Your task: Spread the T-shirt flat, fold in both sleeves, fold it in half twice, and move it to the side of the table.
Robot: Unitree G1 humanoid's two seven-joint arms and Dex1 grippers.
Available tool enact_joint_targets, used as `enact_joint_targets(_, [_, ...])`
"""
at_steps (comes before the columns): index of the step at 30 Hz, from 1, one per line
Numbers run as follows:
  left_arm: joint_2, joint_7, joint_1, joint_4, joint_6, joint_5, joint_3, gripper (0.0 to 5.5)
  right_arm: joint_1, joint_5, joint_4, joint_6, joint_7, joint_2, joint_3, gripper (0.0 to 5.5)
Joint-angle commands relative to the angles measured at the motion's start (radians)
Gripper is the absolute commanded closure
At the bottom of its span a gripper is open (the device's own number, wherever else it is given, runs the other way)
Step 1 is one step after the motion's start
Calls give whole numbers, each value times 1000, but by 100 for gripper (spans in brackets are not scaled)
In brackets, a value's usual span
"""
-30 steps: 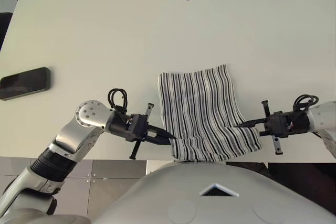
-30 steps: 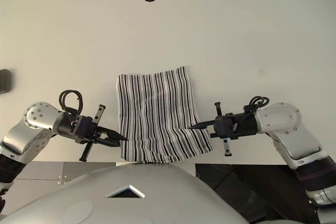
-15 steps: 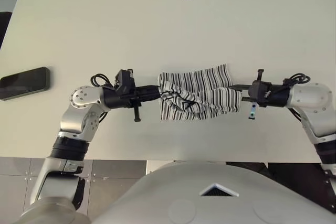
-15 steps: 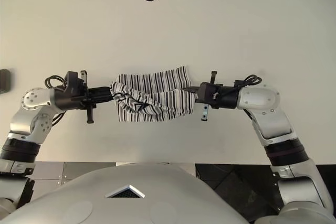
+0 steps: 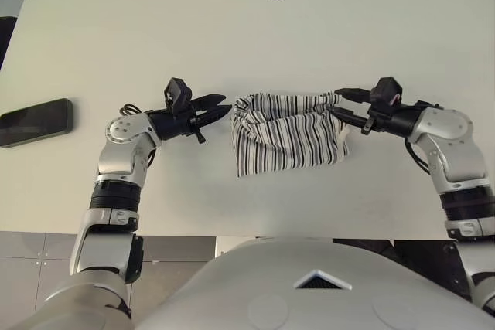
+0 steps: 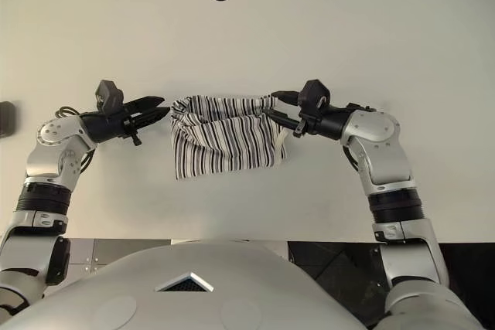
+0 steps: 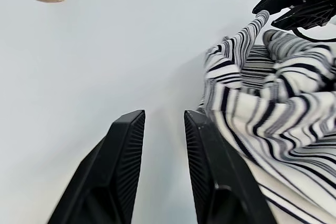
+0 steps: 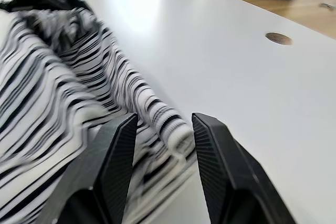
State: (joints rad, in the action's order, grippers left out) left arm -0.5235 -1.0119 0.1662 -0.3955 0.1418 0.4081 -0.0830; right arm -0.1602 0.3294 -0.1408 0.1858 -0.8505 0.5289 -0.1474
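Both hands have let go. The left hand, fingers apart, has drawn back just off the left edge of the striped T-shirt. The right hand is spread at its far right corner. The shirt now lies folded over, rumpled, mid-tabletop.

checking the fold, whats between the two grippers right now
The shirt, bunched on the table, fills the stretch between the left gripper and the right gripper; the left eye view shows it.
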Motion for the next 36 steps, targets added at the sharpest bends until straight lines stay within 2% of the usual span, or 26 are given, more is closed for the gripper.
enact_joint_targets(1, [15, 168, 109, -152, 134, -66, 39, 413, -77, 20, -79, 173, 175, -68, 96, 360])
enact_joint_targets(3, [22, 259, 159, -244, 146, -90, 74, 413, -89, -13, -73, 128, 231, -84, 121, 360])
enact_joint_targets(6, [40, 290, 176, -243, 92, -89, 119, 413, -35, -81, 55, -104, 196, -95, 85, 360])
enact_joint_targets(11, [81, 264, 133, -93, 21, -72, 140, 413, 86, -260, 199, -473, 80, -51, -83, 360])
enact_joint_targets(15, [102, 261, 114, -30, 18, -68, 145, 413, 116, -376, 150, -605, 87, -50, -155, 360])
enact_joint_targets(19, [107, 263, 107, -10, 27, -73, 148, 413, 103, -469, 85, -651, 120, -48, -185, 360])
enact_joint_targets(29, [119, 280, 92, 12, 36, -82, 151, 413, -38, -778, -211, -557, 326, -27, -224, 360])
enact_joint_targets(34, [127, 297, 91, 14, 41, -86, 155, 413, -94, -942, -360, -533, 414, 152, -231, 360])
enact_joint_targets(36, [133, 313, 96, 14, 35, -90, 158, 413, -126, -990, -480, -534, 426, 275, -235, 360])
